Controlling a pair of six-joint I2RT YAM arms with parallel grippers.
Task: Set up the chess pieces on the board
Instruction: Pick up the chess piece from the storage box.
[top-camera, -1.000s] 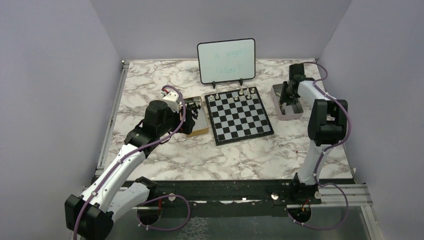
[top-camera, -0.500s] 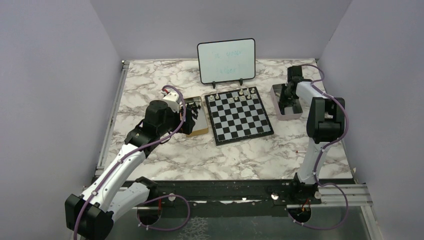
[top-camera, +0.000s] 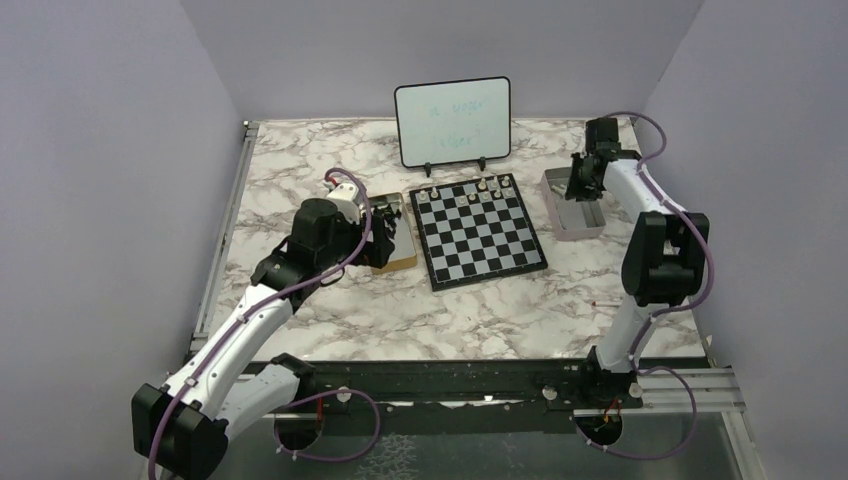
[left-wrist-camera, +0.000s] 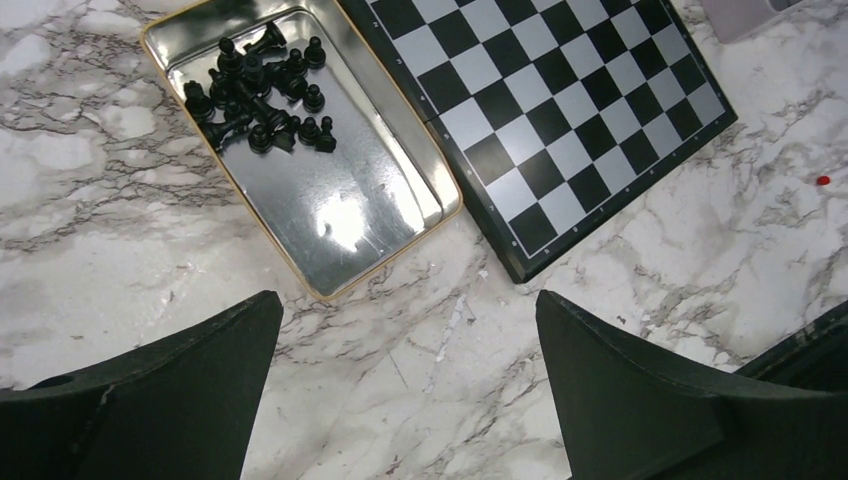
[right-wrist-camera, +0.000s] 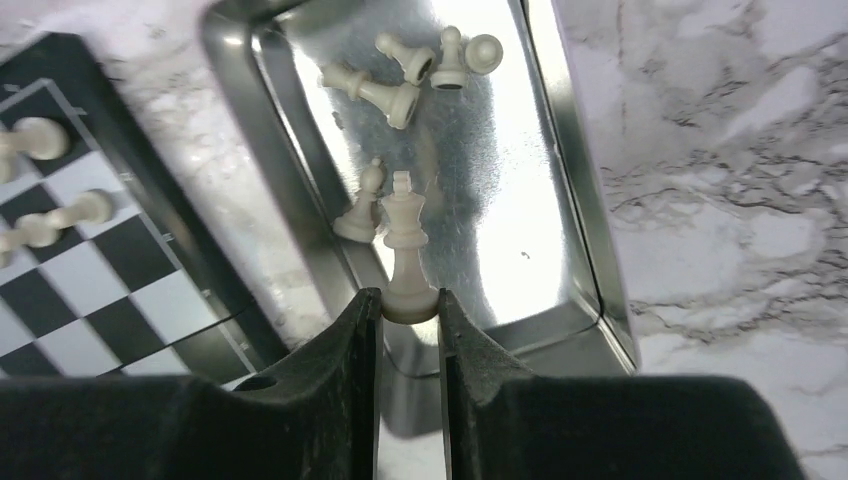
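Observation:
The board (top-camera: 478, 231) lies mid-table with a few white pieces (top-camera: 483, 187) on its far row. My right gripper (right-wrist-camera: 409, 315) is shut on the base of a white chess piece (right-wrist-camera: 405, 250), held above the silver tin (right-wrist-camera: 575, 200). Several white pieces (right-wrist-camera: 410, 75) lie loose in that tin; one (right-wrist-camera: 362, 212) lies beside the held piece. The tin also shows in the top view (top-camera: 572, 210), with my right gripper (top-camera: 583, 180) over it. My left gripper (left-wrist-camera: 410, 400) is open and empty above bare marble, near the gold-rimmed tin (left-wrist-camera: 345, 215) of black pieces (left-wrist-camera: 262, 95).
A whiteboard on a stand (top-camera: 452, 122) stands behind the board. The gold-rimmed tin (top-camera: 398, 258) lies just left of the board. A small red speck (left-wrist-camera: 823, 181) lies on the marble right of the board. Grey walls close in the table's sides.
My right gripper has risen out of the silver tin and shifted slightly back-right with the white piece in it. My left arm has barely moved.

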